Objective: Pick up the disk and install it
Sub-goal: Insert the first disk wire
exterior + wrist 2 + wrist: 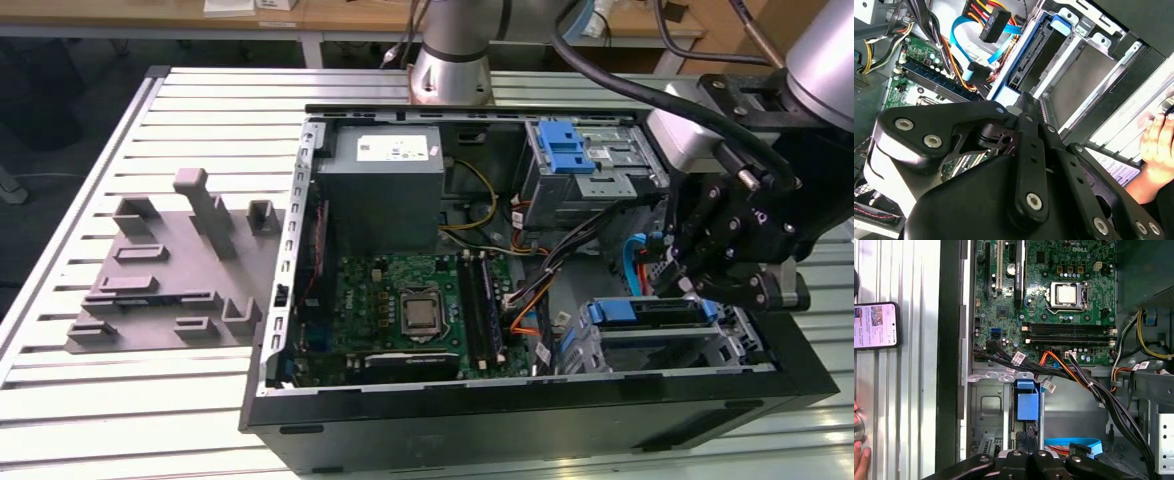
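Silver rectangular disk (647, 312) in a blue plastic rail frame, seated narrow edge up in the grey metal drive cage (742, 345) at the black computer case's (534, 412) near corner on the exterior view's right. Its long axis runs along the near wall. Black gripper (714, 290) hangs directly above one end; it is closed.

The work surface is formed by a table (80, 400) of pale, ribbed metal slats. Behind it, a wooden-topped bench (347, 15) is set, with papers (230, 6) laid on it. A dark floor (54, 120) is seen beside the table. Even, diffuse lighting is provided.
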Tool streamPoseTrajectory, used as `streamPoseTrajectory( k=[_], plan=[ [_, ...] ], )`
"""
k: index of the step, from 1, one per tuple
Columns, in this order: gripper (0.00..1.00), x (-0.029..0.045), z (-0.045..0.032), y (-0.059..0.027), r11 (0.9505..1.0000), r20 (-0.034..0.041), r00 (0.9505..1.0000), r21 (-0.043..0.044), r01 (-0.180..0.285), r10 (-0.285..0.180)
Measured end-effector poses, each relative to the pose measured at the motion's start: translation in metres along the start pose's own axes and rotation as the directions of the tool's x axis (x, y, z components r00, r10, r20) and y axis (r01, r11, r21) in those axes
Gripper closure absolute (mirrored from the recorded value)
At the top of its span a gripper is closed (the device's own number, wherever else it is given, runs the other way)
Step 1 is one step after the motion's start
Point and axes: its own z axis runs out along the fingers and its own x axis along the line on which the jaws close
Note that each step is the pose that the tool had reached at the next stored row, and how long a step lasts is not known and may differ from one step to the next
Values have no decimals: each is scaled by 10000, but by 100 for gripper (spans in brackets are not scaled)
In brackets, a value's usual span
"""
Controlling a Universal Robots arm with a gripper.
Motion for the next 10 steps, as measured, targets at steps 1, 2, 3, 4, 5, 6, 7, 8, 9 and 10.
streamPoseTrajectory(
  k=[1,2,3,4,5,6,7,8,9,10],
  plan=[
    [89,-4,0,0,10000,-1,10000,0,-1,1],
    [89,-8,0,0,10000,-1,10000,0,0,0],
    [89,-14,0,0,10000,-2,10000,0,1,-1],
    [89,-21,-1,0,10000,-3,10000,0,1,-1],
    [89,-29,0,0,10000,-2,10000,0,0,0],
    [89,-39,0,0,10000,-2,10000,0,0,0],
    [89,-46,0,0,10000,-2,10000,0,0,0],
    [89,-53,0,0,10000,-2,10000,0,0,0],
    [89,-56,1,0,10000,-1,10000,0,0,0],
    [89,-56,1,0,10000,-1,10000,0,0,0]
  ],
)
